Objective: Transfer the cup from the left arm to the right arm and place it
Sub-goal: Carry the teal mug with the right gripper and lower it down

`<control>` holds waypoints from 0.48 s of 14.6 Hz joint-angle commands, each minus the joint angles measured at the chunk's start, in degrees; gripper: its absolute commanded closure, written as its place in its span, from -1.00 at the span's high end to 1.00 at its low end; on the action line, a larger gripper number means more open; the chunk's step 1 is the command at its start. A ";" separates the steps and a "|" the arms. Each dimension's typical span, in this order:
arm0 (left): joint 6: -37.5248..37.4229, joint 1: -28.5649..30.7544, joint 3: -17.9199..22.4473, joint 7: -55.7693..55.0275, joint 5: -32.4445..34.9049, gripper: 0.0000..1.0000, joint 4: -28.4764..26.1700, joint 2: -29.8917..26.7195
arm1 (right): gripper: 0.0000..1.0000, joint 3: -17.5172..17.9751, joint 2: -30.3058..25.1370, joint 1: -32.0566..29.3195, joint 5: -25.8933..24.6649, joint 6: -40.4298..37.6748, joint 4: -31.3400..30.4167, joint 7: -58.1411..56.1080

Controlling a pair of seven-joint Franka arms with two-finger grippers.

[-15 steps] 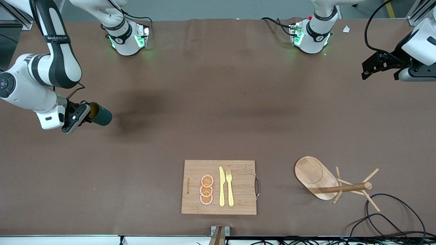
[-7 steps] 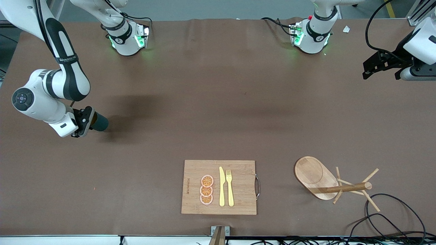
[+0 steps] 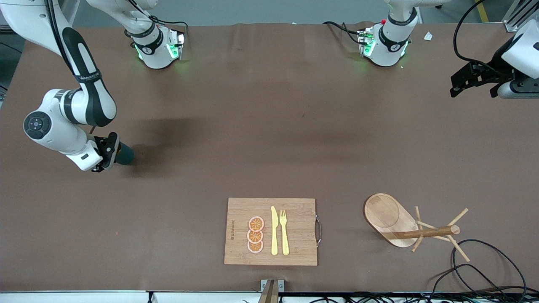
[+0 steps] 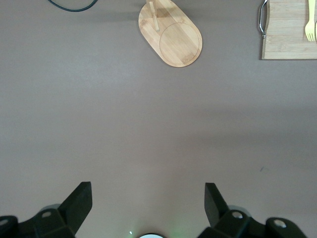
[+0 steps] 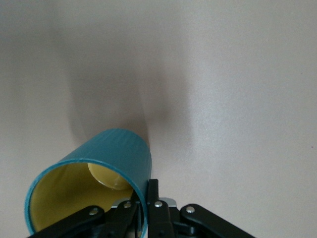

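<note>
One brown table (image 3: 269, 139) carries everything, with two arm bases along its edge farthest from the front camera. The right arm reaches down toward its own end of the table, and the right gripper (image 3: 113, 154) is clenched on the rim of the single cup (image 3: 125, 155), a teal mug with a yellow inside; the right wrist view shows one finger (image 5: 153, 208) outside the wall and the cup (image 5: 94, 183) tipped, its mouth toward the wrist. Whether the cup's base touches the table cannot be told. The left arm waits near its own end of the table, and the left gripper (image 3: 471, 80) hangs there with its two fingers spread wide and nothing between them; the left wrist view shows both fingers (image 4: 74, 206) apart over bare table. Near the edge closest to the front camera lies one wooden cutting board (image 3: 270, 231), at about the middle of that edge. Toward the left arm's corner of that same edge one wooden mug tree (image 3: 404, 225) stands upright, beside loops of black cable (image 3: 488, 265). On the board lie three orange slices (image 3: 255, 235) in a row, one yellow knife (image 3: 274, 230) and one yellow fork (image 3: 284, 231), side by side.
</note>
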 commanded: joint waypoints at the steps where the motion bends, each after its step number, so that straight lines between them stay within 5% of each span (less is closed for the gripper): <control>1: -0.56 -0.06 -0.08 0.13 0.64 1.00 -0.68 -1.30 | -1.00 0.71 -0.34 -0.67 -1.46 4.23 -3.12 -0.81; 4: -0.56 -0.24 -0.08 0.04 0.64 1.00 -0.68 -1.30 | -0.85 0.71 -0.17 -0.67 -1.46 4.24 -3.12 -0.55; 5: -0.56 -0.15 -0.08 0.04 0.64 1.00 -0.68 -1.30 | -0.27 0.71 -0.25 -0.85 -1.37 4.15 -3.12 -0.20; 6: -0.56 -0.15 -0.08 0.04 0.64 1.00 -0.68 -1.30 | 0.99 0.79 -0.26 -0.94 -0.85 3.80 -3.12 0.24; 7: -0.56 -0.15 -0.08 0.04 0.64 1.00 -0.68 -1.39 | 1.00 0.80 -0.26 -1.11 -0.85 3.71 -3.12 0.33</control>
